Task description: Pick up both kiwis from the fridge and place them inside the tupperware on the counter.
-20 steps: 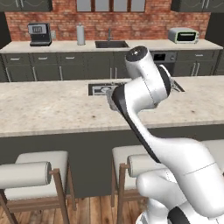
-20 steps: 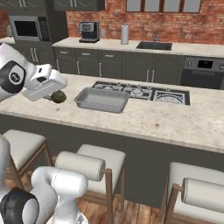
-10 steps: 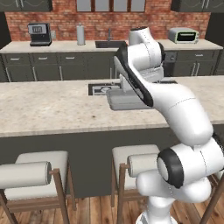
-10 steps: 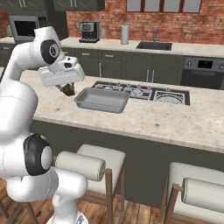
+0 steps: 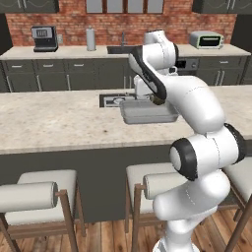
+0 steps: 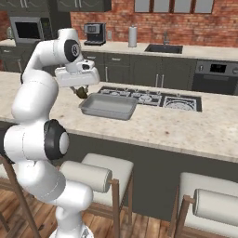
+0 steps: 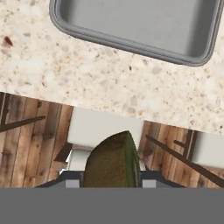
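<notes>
**Kiwi carried toward the tray**

Now the gripper (image 6: 82,91), left of centre in the right base view, is clamped on one kiwi (image 7: 113,161), held clear above the counter (image 6: 153,128), likely so it can pass over the rim. The tupperware (image 6: 108,106) lies just right of it, apparently bare inside. Behind the tray sits a cooktop (image 6: 148,97); stools (image 6: 95,174) stand lower in frame. Nothing blocks the path. The second kiwi is unseen.
</notes>
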{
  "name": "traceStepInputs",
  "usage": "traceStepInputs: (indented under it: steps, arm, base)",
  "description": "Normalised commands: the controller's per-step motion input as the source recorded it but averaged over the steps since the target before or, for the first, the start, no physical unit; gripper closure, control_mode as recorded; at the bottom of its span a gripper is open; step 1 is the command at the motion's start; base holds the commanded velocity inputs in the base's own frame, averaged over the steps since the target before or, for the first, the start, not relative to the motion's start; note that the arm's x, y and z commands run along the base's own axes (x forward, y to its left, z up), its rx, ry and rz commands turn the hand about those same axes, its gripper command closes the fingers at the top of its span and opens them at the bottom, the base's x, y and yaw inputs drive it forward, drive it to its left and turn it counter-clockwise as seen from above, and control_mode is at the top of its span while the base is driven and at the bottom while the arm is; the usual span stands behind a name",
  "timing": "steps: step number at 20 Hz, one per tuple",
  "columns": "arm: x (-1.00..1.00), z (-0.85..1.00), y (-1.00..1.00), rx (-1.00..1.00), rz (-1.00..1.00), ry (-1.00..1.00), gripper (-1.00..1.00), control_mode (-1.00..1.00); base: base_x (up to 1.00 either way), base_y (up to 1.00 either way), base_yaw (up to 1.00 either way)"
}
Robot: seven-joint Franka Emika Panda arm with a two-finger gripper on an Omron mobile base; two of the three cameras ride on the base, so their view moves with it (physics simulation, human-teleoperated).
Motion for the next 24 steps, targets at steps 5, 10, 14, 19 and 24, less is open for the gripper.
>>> traceStepInputs:
  steps: [5,10,14,19,24]
  arm:
    - [0.50,-0.28,-0.14,0.08,0.00,0.00,1.00,-1.00]
    - [0.58,-0.22,-0.18,0.12,0.00,0.00,1.00,-1.00]
    - [0.54,-0.32,-0.14,0.04,0.00,0.00,1.00,-1.00]
    - [0.54,-0.30,-0.10,0.02,0.00,0.00,1.00,-1.00]
    - [0.62,-0.21,-0.07,0.02,0.00,0.00,1.00,-1.00]
  base:
    - [0.00,0.00,0.00]
    - [0.00,0.00,0.00]
    - [0.00,0.00,0.00]
    - [0.00,0.00,0.00]
    - [0.00,0.00,0.00]
